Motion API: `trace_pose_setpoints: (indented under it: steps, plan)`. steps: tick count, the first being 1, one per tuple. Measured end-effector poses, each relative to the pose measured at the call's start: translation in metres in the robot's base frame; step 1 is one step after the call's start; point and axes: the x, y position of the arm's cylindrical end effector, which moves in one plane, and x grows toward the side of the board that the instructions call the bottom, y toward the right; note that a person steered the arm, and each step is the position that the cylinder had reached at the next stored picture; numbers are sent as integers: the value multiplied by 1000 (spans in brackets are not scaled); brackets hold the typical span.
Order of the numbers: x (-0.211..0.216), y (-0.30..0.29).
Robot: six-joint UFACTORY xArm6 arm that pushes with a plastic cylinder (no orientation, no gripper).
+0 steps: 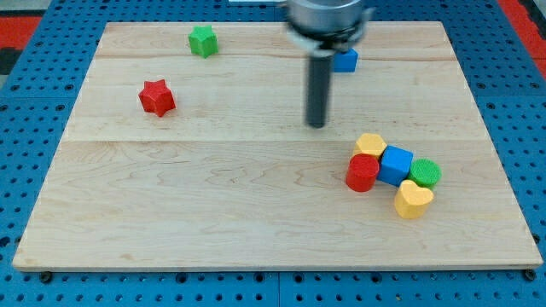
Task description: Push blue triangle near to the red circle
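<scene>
The blue triangle (346, 60) lies near the view's top, partly hidden behind my rod. The red circle (363, 172) sits at the view's right, in a cluster with other blocks. My tip (316, 124) moves over the board below the blue triangle, and above and left of the red circle, touching neither.
Around the red circle are a yellow block (371, 144), a blue cube (396, 165), a green block (425, 173) and a yellow heart (414, 199). A red star (157, 97) lies at the left and a green star (203, 41) at the top left of the wooden board (213, 196).
</scene>
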Motion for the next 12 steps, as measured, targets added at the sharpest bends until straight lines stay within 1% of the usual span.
trace_pose_setpoints:
  steps: [1,2,3,4,5,6,7,8,9,10,11,12]
  plan:
    - [-47,92]
    - [-119,113]
    - [-150,14]
    - [-129,-48]
    - [-115,-31]
    - [-162,-34]
    - [-168,33]
    - [-115,16]
    - [-145,-34]
    - [-166,-64]
    - [-135,-61]
    - [-87,-50]
